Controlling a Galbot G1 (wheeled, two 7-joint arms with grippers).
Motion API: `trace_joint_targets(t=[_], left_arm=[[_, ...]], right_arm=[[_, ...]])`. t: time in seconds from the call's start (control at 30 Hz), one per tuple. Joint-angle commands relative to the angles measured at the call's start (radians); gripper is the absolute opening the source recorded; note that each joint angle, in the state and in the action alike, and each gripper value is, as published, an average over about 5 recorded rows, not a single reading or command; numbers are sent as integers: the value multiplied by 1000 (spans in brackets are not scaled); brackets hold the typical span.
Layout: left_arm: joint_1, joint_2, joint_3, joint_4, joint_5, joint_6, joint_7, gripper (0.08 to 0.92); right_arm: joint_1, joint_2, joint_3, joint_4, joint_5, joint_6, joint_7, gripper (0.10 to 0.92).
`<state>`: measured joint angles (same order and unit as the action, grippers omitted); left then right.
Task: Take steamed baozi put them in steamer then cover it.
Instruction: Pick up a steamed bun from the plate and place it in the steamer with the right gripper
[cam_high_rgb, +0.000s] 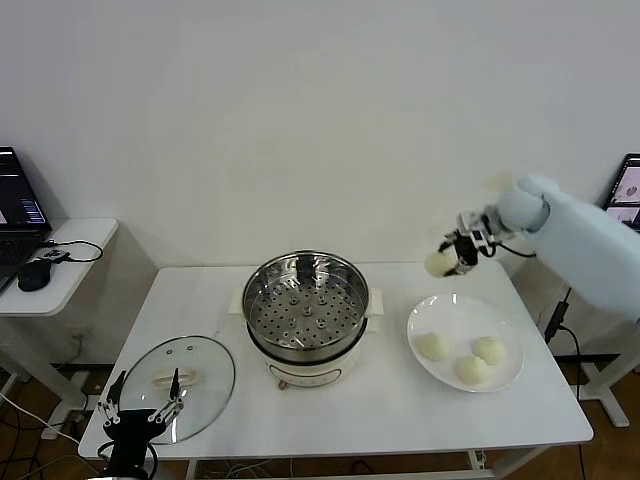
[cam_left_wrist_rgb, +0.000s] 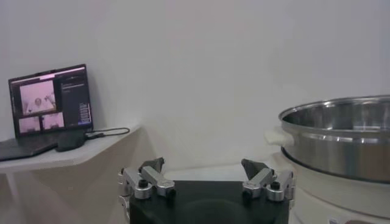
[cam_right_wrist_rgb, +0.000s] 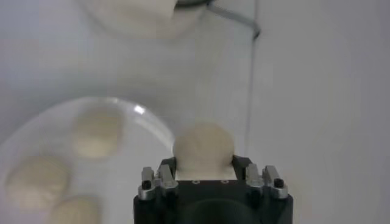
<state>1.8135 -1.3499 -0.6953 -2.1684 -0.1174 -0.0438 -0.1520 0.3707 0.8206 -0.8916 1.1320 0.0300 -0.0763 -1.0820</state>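
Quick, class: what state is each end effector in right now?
Left end effector: open, empty, near the cover.
Right end effector: shut on a baozi.

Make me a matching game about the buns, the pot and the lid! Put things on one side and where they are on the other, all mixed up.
Things:
1. Glass lid
2. Steamer pot
3. Bun in the right gripper
4. White plate

Places or states:
A. Up in the air, above the table's far right part
B. Flat on the table's front left corner, by the open left gripper
C. Holding three buns
D. In the middle of the table, with nothing on its tray

Pairs: 1-B, 2-D, 3-A, 4-C
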Motion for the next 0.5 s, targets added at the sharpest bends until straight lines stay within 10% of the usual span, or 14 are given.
trace_joint_targets(t=[0.03,0.5], left_arm=[[0,1,-5,-4,-11,1,1,823],[-1,-4,-25,-1,-24,1,1,823]], right_arm=[[240,201,-224,82,241,17,54,585],[176,472,-373,-19,127,236,121,585]])
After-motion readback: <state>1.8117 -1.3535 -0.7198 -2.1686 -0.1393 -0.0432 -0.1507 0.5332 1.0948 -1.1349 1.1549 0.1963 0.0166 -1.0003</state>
